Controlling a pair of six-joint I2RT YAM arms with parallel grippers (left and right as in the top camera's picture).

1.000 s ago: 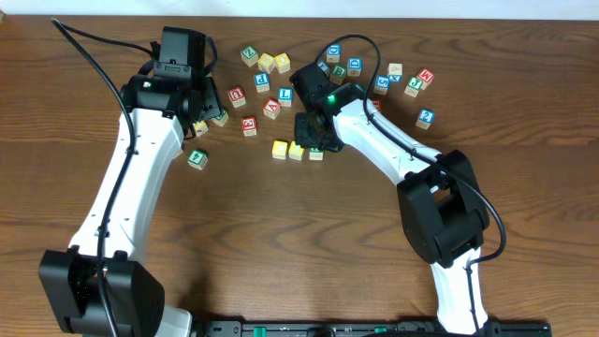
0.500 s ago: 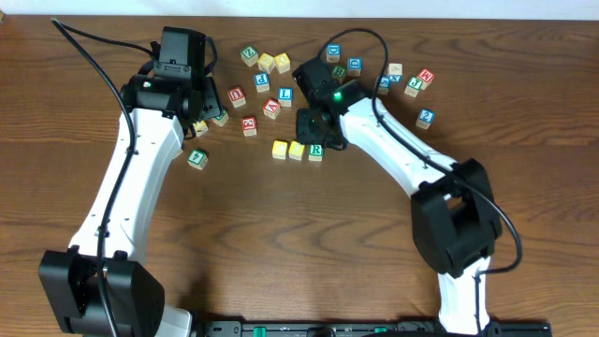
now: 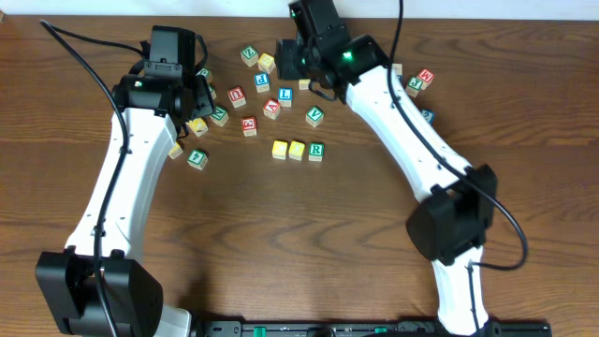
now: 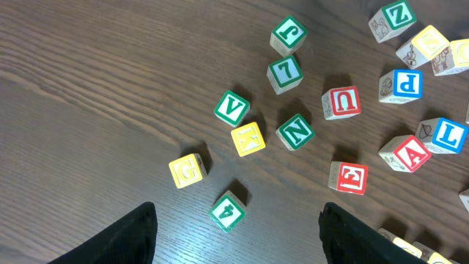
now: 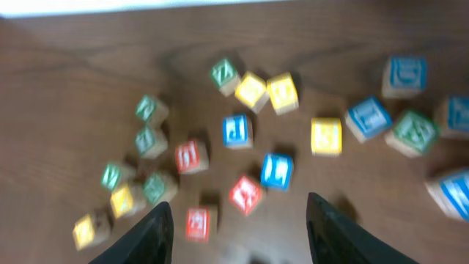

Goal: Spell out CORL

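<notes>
A row of three blocks lies mid-table: two yellow blocks (image 3: 279,148) (image 3: 297,149), letters unreadable, and a green R block (image 3: 316,150). The blue L block (image 3: 284,95) sits loose behind the row. It also shows at the right edge of the left wrist view (image 4: 448,135) and as a blurred blue block in the right wrist view (image 5: 277,170). My right gripper (image 3: 299,64) is open and empty, raised over the far block cluster (image 5: 238,242). My left gripper (image 3: 191,101) is open and empty over the left blocks (image 4: 238,242), with a green 4 block (image 4: 229,210) ahead of its fingers.
Loose letter blocks are scattered across the far half of the table: red A (image 4: 407,152), red E (image 4: 349,178), red U (image 4: 341,102), blue P (image 4: 401,85), green N (image 4: 295,132), yellow K (image 4: 248,138). More blocks lie at the far right (image 3: 418,82).
My right gripper has lifted off the row, leaving the green R block at its right end, and swung up to the far side. My left arm shifted slightly left.
</notes>
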